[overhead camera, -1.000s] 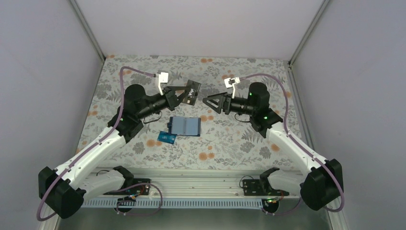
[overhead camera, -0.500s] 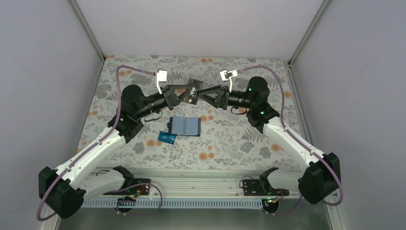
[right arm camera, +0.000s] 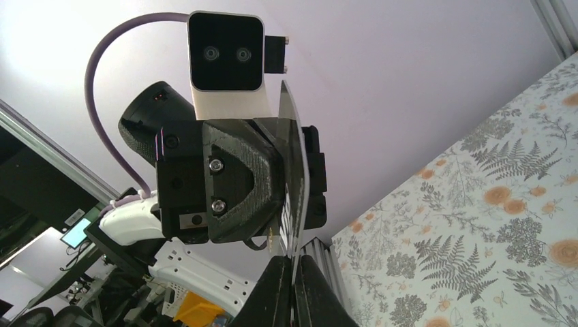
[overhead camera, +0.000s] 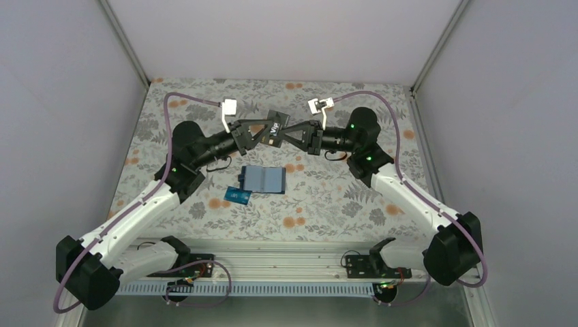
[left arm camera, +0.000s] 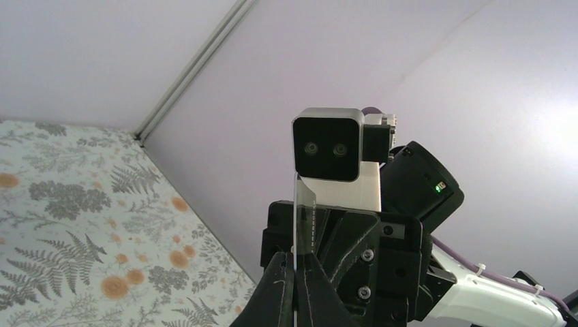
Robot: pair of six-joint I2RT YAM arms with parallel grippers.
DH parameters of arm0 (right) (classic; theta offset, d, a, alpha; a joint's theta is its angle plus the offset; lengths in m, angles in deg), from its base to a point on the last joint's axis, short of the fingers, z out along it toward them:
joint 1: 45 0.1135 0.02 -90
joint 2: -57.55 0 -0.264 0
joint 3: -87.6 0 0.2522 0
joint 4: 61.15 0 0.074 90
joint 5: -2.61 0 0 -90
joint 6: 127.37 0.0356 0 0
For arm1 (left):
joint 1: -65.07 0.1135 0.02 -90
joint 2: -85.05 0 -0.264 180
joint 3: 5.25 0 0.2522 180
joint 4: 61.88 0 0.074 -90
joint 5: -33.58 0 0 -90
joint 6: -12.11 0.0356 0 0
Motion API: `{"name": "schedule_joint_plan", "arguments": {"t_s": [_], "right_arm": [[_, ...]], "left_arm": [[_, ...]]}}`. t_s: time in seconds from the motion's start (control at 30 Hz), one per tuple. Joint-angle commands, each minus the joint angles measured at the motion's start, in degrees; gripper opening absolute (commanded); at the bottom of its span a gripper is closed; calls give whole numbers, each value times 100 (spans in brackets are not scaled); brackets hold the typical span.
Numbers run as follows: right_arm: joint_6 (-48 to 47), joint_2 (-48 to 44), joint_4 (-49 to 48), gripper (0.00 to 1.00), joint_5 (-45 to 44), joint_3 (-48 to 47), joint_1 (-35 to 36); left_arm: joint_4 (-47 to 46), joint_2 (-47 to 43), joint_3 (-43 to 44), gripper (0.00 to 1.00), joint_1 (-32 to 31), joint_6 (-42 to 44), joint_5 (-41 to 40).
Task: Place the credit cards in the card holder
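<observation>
Your left tool (left arm camera: 294, 267) and right tool (right arm camera: 294, 270) both clenched on one black card (overhead camera: 275, 127), card holder (overhead camera: 263, 179) open mid counter (overhead camera: 341, 204), teal-blue card (overhead camera: 237, 196) by its near-left corner.

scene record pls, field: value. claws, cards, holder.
left claw: shut on black card
right claw: shut on the same card, from the opposite side
black card: held in the air between both claws, above the table
card holder: open, flat on table, slots up
teal card: on table by holder's near-left corner
other cards: none in view
</observation>
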Motion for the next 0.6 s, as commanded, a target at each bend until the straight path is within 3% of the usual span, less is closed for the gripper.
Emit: {"name": "schedule_joint_plan", "arguments": {"t_s": [0.0,0.27,0.57], "right_arm": [[-24,20,-201,4,25,-219,83],[-596,-10,989,4,-442,-373,85],[-820,-163,1599,4,-898,274,-5]], "left_arm": [[-258,31,-97,2,9,-58,39],[561,-149,-144,6,10,345,-371],[1976,-929,-668,44,19,835,-1610]]}}
